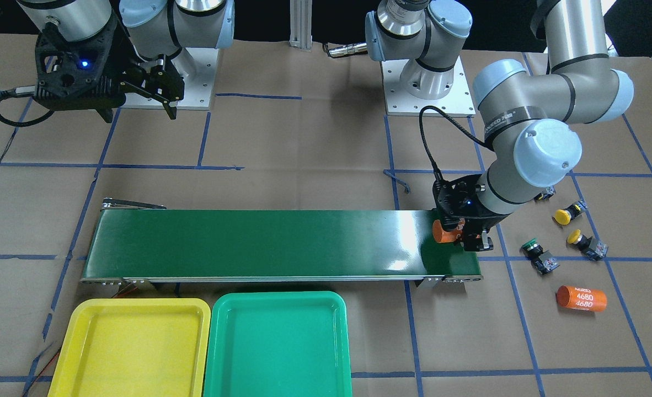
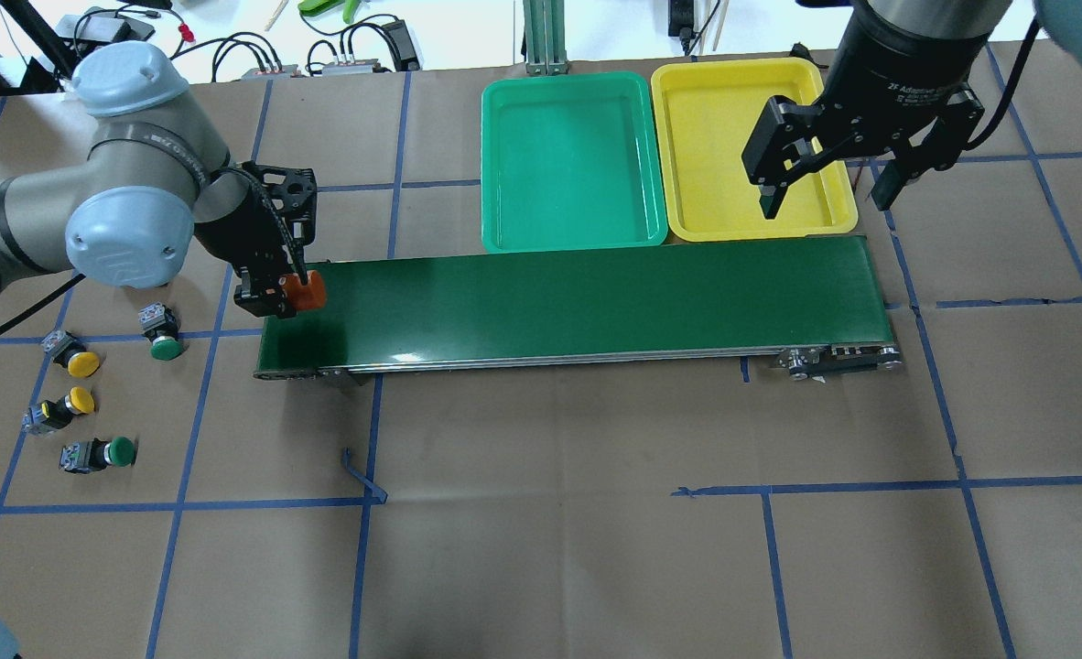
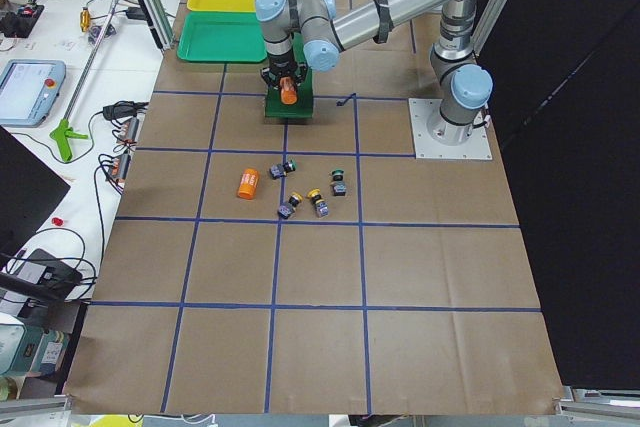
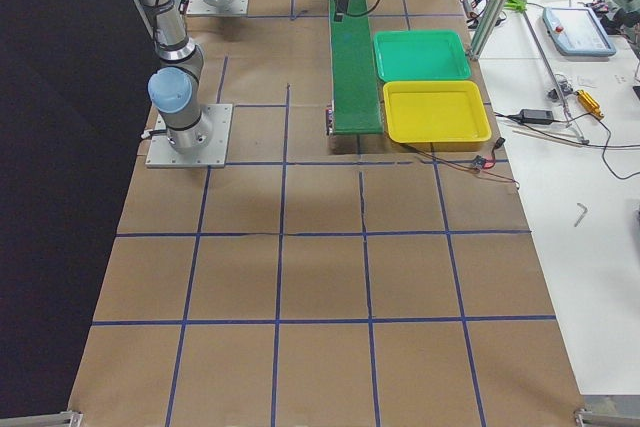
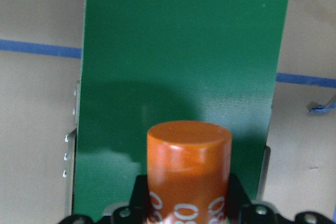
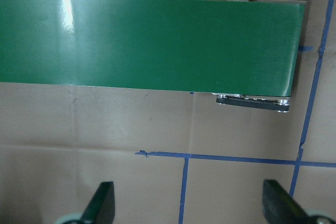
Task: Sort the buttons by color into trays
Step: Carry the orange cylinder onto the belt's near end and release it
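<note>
Four buttons lie on the paper beside the conveyor's end: green caps and yellow caps. In the front view I see two yellow and one green; the fourth is mostly hidden by the arm. The green tray and yellow tray are empty. My left gripper is shut on an orange cylinder over the belt's end; the cylinder shows at the bottom of the left wrist view. My right gripper is open and empty, over bare paper on my side of the belt.
The long dark-green conveyor belt runs between the trays and the robot. A second orange cylinder printed "4680" lies on the paper near the buttons. Blue tape lines cross the brown paper; a loose tape scrap curls up.
</note>
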{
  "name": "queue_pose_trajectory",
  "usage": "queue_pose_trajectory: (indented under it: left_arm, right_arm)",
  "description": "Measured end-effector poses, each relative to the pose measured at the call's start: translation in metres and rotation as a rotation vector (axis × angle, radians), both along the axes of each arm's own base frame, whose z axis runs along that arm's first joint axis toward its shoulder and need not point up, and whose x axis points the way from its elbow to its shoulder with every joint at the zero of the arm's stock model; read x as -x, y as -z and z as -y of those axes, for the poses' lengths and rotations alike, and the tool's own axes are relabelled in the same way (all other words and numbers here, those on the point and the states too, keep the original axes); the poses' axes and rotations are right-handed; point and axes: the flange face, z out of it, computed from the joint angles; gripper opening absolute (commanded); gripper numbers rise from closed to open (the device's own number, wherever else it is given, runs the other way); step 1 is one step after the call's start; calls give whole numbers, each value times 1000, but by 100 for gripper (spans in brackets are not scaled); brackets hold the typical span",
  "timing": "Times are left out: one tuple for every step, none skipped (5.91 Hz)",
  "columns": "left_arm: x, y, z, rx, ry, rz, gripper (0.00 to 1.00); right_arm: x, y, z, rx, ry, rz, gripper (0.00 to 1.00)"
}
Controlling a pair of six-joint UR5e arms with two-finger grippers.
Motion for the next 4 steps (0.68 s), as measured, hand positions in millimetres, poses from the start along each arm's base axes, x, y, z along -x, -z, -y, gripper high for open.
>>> queue_pose_trajectory:
  left_arm:
    - [11,11,-2,-23,18,-4,69]
    - [16,17,-6,-35,20,-6,98]
    - [15,17,-8,-34,14,-3,98]
    - [2,3,-7,-16,-28,4,98]
  right_arm:
    - [-1,2,0,-2,-101,9,100]
    - [-2,8,0,-9,-284,27,100]
    - [-2,16,-2,-20,-473,49,100]
    - [-2,25,-4,-28,-687,77,100]
